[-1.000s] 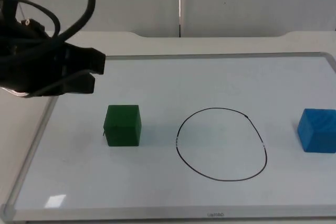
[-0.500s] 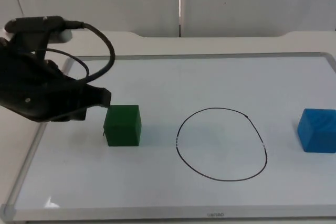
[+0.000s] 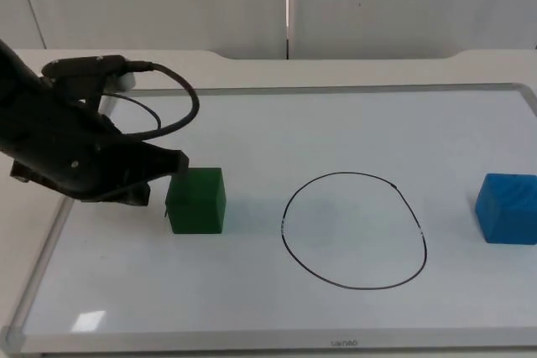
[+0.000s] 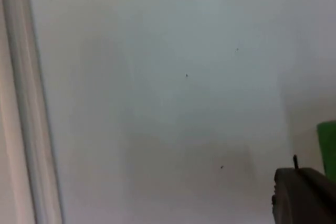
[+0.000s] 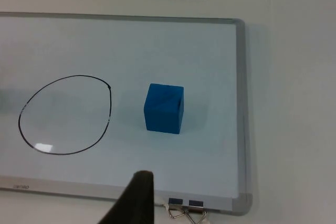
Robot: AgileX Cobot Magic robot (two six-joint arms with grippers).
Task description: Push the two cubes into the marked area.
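A whiteboard (image 3: 277, 123) is lying flat on the bench (image 3: 336, 69), carrying one drawn oval, the marked area (image 3: 353, 230), and two cubes: one green cube (image 3: 196, 199) sitting outside the oval on the left arm's side, and one blue cube (image 3: 507, 208) sitting well apart near the opposite edge, also outside. The left pincer (image 3: 170, 169) is resting against the green cube's outer face; its fingers are closed. The right pincer (image 5: 131, 203) is waiting off the board near its frame, its state unclear. Likely risks: an off-centre shove is apt to spin the green cube past the line, or too long a stroke could carry it out the far side.
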